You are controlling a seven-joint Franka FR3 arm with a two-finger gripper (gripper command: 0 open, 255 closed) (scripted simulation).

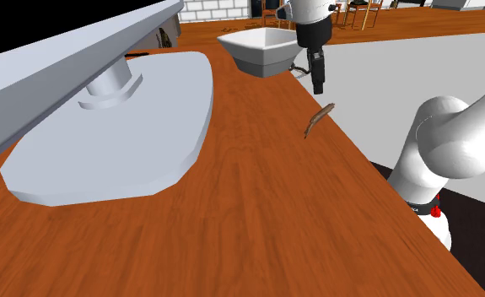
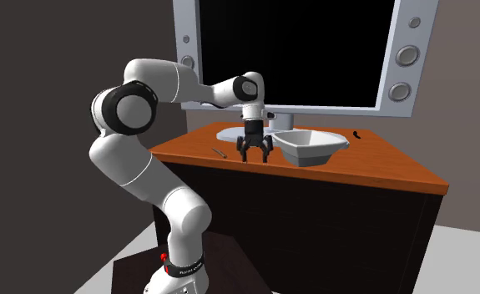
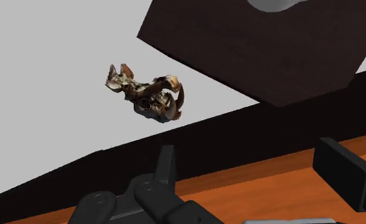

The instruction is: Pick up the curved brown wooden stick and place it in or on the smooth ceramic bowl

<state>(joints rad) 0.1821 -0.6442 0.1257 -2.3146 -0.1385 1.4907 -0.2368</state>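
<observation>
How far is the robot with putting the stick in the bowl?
Nothing looks done yet: the brown stick lies on the wooden table, near its edge, apart from the white bowl. In hand: the gripper hangs open and empty between stick and bowl. Left: grasp the stick, lift it, set it in the bowl.

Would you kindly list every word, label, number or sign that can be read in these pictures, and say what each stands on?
Nothing can be read.
The black band round the foot of the white robot arm: tiny pale marks, too small to read.
The grey-framed monitor and the angular white bowl: no lettering.
</observation>
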